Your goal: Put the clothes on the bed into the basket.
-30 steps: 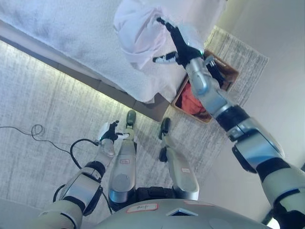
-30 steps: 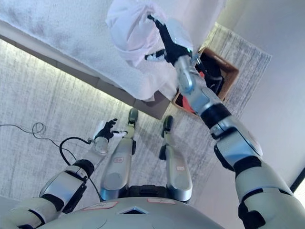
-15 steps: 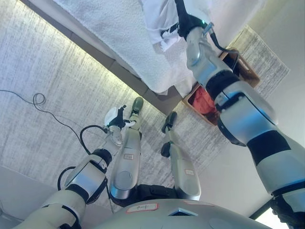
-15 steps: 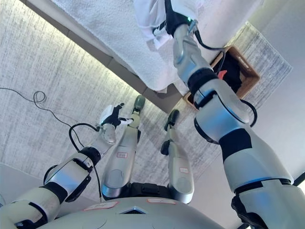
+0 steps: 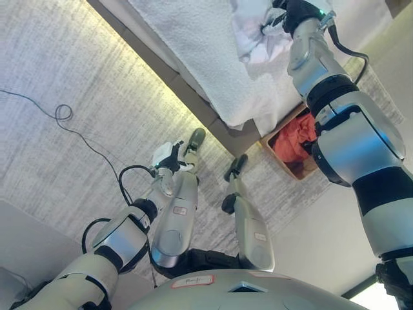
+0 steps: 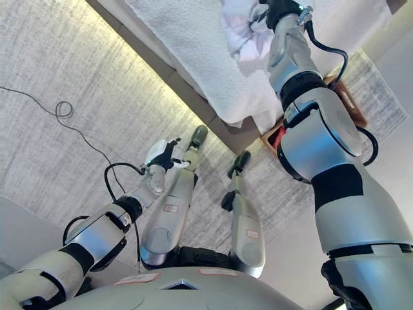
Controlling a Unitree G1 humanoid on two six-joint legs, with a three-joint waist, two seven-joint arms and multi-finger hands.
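Note:
A white garment [image 5: 250, 33] lies bunched on the bed's white cover [image 5: 193, 45] near its corner. My right hand [image 5: 289, 9] rests on the garment's right side, at the view's top edge, with the arm stretched up over the bed. A brown basket [image 5: 303, 169] stands on the floor by the bed's corner, under my right arm, with red-orange clothes [image 5: 295, 137] inside. My left hand [image 5: 169, 155] hangs low over the carpet, open and empty.
The bed's dark base [image 5: 193, 97] runs diagonally across the view. A grey carpet [image 5: 58, 58] covers the floor on the left. A pale wall or floor strip [image 5: 322, 239] lies to the right of the basket.
The whole picture has shifted, so the camera has moved. My right hand has stayed on the white garment, which looks more bunched. My left hand has stayed idle.

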